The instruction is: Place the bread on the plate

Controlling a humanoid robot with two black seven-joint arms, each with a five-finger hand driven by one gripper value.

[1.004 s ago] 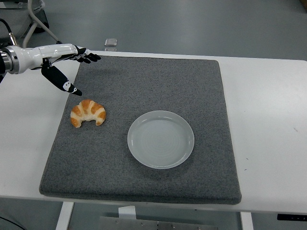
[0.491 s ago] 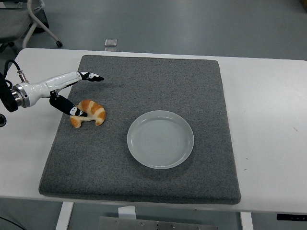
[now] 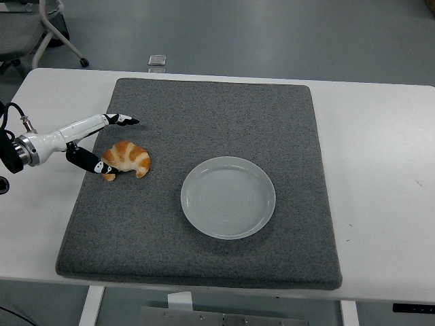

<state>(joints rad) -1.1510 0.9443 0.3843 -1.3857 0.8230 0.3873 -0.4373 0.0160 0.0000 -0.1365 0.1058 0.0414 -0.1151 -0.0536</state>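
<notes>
A golden croissant (image 3: 128,158) lies on the left part of the grey mat (image 3: 204,122). A pale round plate (image 3: 228,197) sits empty near the mat's middle, to the right of the croissant. My left hand (image 3: 112,144) comes in from the left edge, low over the mat, spread open around the croissant's left end. Its thumb (image 3: 95,164) rests against the croissant's near left tip, and its fingers (image 3: 122,120) stretch out behind it, apart from the bread. The right arm is out of view.
The mat covers most of the white table (image 3: 374,136). A small grey object (image 3: 157,60) sits at the table's far edge. A chair base (image 3: 47,27) stands on the floor at the upper left.
My left hand has dropped from above the mat's far left corner and drawn toward the near left, settling beside the croissant with its thumb now at the bread's left tip.
</notes>
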